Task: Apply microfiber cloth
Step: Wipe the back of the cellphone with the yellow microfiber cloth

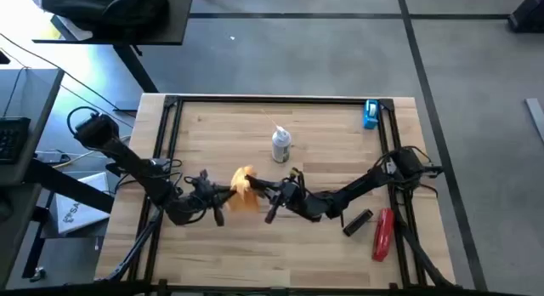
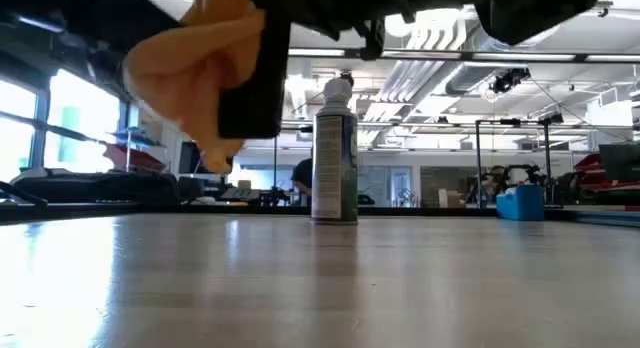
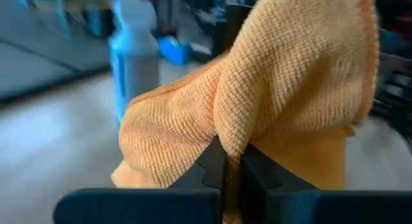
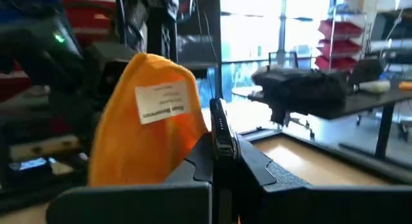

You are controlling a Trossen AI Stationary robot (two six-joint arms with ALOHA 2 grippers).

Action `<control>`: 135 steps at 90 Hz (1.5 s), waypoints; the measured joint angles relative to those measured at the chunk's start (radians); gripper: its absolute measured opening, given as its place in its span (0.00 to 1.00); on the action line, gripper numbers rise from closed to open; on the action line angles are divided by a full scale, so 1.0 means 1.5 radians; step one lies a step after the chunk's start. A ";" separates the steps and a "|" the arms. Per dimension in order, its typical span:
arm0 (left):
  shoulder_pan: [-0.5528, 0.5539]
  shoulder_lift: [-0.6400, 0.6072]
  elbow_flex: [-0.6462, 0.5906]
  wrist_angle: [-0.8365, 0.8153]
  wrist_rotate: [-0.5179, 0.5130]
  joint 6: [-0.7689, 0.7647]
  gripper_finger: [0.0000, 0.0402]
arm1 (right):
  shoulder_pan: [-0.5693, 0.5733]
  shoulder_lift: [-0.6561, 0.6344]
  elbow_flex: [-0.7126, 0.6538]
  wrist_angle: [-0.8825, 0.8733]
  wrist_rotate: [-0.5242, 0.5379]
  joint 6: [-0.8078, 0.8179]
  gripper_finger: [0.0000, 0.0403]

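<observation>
Waffle-knit orange microfiber cloth (image 3: 270, 102), bunched in left pincer (image 3: 226, 165).

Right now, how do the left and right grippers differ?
Load: the left gripper is shut on the microfiber cloth; the right gripper is shut on a thin black slab, probably a phone, held on edge. Side: in the high view the left gripper sits left of the cloth, the right gripper right of it. Shared: both are shut, meet mid-table, and hold their loads clear of the table.
</observation>
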 joint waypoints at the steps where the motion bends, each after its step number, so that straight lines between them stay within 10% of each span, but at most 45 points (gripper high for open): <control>1: 0.001 0.002 0.000 0.012 0.000 0.013 0.00 | 0.000 0.000 0.003 -0.001 -0.001 -0.004 0.00; 38: 0.060 0.006 0.000 0.327 0.048 0.325 0.00 | -0.013 -0.002 0.059 -0.035 -0.023 -0.017 0.00; 99: 0.126 0.154 0.029 0.402 0.160 0.296 0.00 | -0.042 -0.002 0.058 0.041 -0.046 0.011 0.00; 135: 0.055 0.106 0.045 0.451 0.148 0.545 0.00 | -0.043 -0.016 0.061 0.057 -0.151 0.086 0.00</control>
